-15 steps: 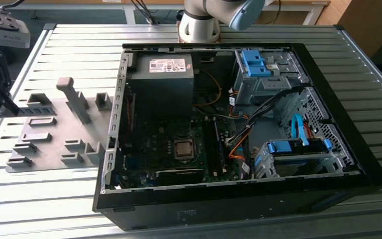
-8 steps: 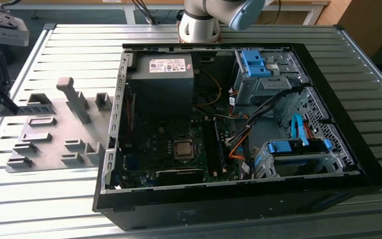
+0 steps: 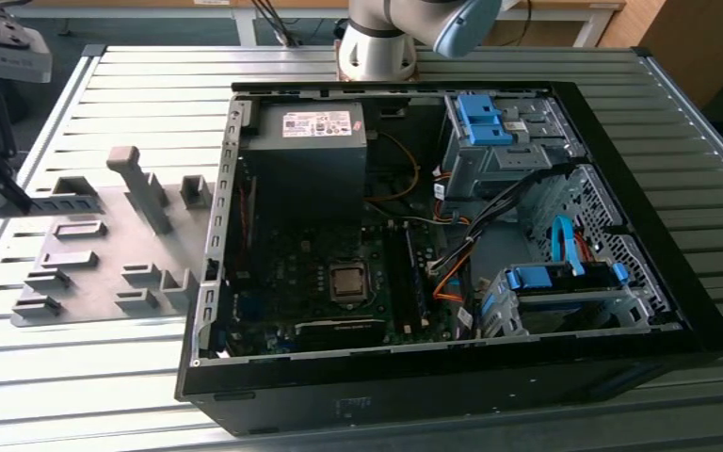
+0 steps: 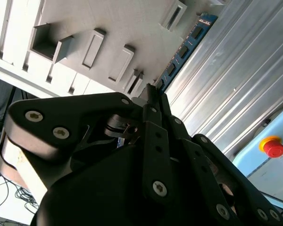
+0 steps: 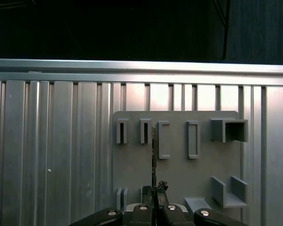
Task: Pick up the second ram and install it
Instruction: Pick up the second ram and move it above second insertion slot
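Ribbed metal table point(image 5: 61, 155), flat ram point(image 4: 183, 51) in gripper point(image 4: 153, 92)

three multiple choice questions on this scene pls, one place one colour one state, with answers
1. Where is the grey fixture plate relative to the open computer case?
A) on the exterior view's left of it
B) inside it
C) on the exterior view's right of it

2. What colour is the ram?
A) red
B) blue
C) yellow

3. What state is the gripper in?
A) open
B) shut on the ram
C) shut on nothing

Answers:
1 A, the plate lies outside the case on that side.
2 B, the second wrist view shows a blue board with dark chips.
3 B, both wrist views show the stick clamped in it.
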Controlling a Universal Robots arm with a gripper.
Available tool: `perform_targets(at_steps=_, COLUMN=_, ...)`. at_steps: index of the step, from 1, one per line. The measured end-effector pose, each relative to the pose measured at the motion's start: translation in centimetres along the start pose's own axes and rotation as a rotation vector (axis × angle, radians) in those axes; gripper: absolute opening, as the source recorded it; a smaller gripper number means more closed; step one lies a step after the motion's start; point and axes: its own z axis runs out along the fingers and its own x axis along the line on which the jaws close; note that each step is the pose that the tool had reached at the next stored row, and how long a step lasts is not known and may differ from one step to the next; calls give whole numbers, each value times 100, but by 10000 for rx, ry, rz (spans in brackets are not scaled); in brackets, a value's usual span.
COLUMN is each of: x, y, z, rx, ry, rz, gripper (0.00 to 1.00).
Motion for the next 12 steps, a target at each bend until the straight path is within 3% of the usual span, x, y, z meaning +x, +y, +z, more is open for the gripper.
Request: perform_targets(at_steps=12, x=-2, y=1, z=-73, rx=0, ry=0, rz=-1, gripper=14)
